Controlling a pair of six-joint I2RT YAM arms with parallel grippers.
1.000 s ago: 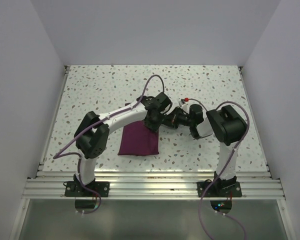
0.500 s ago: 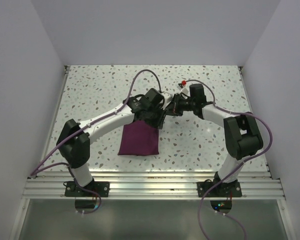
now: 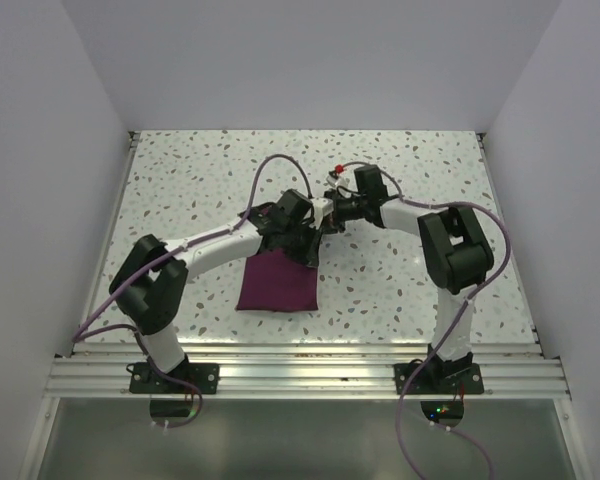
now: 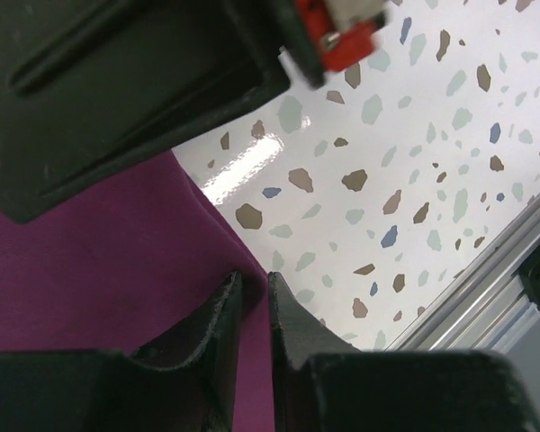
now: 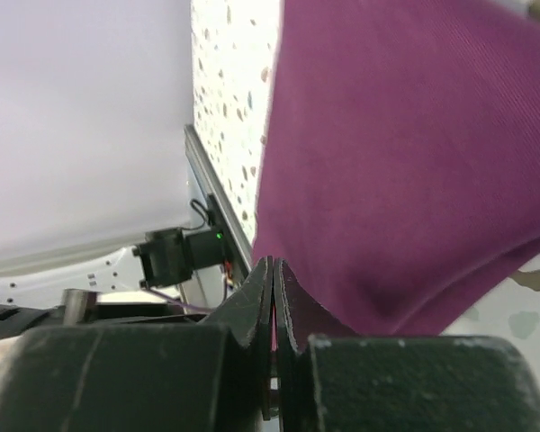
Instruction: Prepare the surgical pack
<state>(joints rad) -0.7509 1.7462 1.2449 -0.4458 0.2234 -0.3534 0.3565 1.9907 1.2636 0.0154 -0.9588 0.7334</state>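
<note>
Top external: shifted left over cloth (image 3: 277,283) corner, right gripper (image 5: 272,270) clamped on it, left gripper (image 4: 254,283) nearly closed, hold unclear; fold likely starting.

Place: robot lab test cell | walls (image 3: 300,70): plain white, closing three sides | desk (image 3: 180,170): white speckled top | front edge: aluminium rail (image 3: 310,378), left arm (image 3: 215,245) and right arm (image 3: 458,255) bolted on
</note>
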